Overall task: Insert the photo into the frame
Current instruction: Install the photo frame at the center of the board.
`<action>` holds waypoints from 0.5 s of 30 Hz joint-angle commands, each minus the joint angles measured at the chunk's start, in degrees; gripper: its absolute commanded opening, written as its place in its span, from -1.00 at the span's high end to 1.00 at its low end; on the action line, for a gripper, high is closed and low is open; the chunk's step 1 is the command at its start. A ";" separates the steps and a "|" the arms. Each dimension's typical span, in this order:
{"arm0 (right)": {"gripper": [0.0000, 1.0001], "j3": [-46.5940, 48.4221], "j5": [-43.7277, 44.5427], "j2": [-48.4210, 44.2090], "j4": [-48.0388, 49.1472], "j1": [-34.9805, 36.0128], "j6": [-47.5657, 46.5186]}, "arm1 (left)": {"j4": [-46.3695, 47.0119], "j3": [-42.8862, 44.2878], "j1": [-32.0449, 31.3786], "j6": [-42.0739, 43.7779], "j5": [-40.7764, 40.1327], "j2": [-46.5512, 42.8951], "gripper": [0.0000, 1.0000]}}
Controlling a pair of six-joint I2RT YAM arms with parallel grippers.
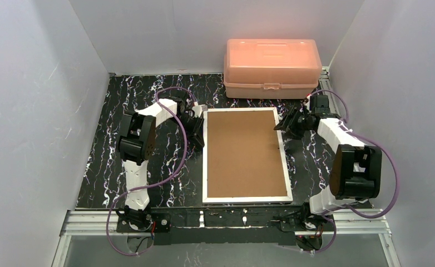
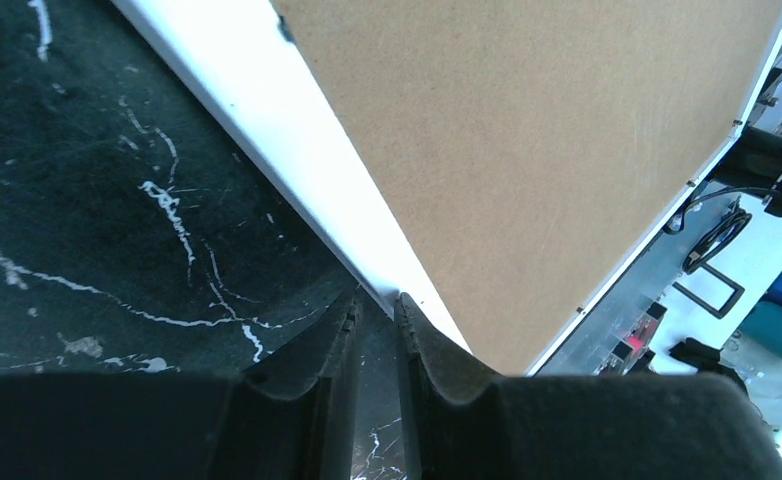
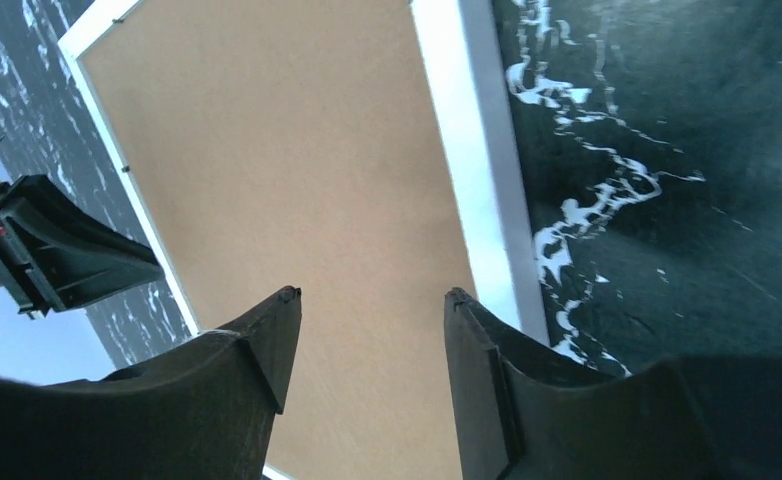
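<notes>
The frame (image 1: 245, 153) lies flat on the black marbled table with its brown board back up and a thin white rim all round. The photo is out of view. My left gripper (image 1: 199, 132) is at the frame's left rim near the far corner. In the left wrist view its fingers (image 2: 377, 297) stand nearly together, with the white rim (image 2: 297, 150) at their tips. My right gripper (image 1: 286, 123) is at the right rim near the far corner. It is open (image 3: 372, 295) above the brown board (image 3: 287, 150), with nothing between its fingers.
A pink plastic box (image 1: 272, 67) stands shut at the back, just beyond the frame. White walls close in the table on both sides. The metal rail (image 1: 226, 219) with both arm bases runs along the near edge, just below the frame's near rim.
</notes>
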 commanded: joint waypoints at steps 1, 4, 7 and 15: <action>-0.33 -2.00 5.49 -3.43 -2.28 -2.23 0.46 | -2.19 1.34 1.65 1.08 0.62 -3.59 0.63; -0.52 -4.42 9.85 -5.02 -1.38 -3.11 -0.61 | -2.96 0.93 2.32 1.93 1.07 -4.42 0.50; -0.65 -5.43 7.38 -4.04 0.12 -3.16 -1.06 | -3.56 0.00 2.86 3.01 1.63 -5.26 0.39; -0.69 -8.79 -1.08 -0.86 6.32 -0.28 2.47 | -4.86 -1.78 5.25 4.63 3.18 -7.08 0.17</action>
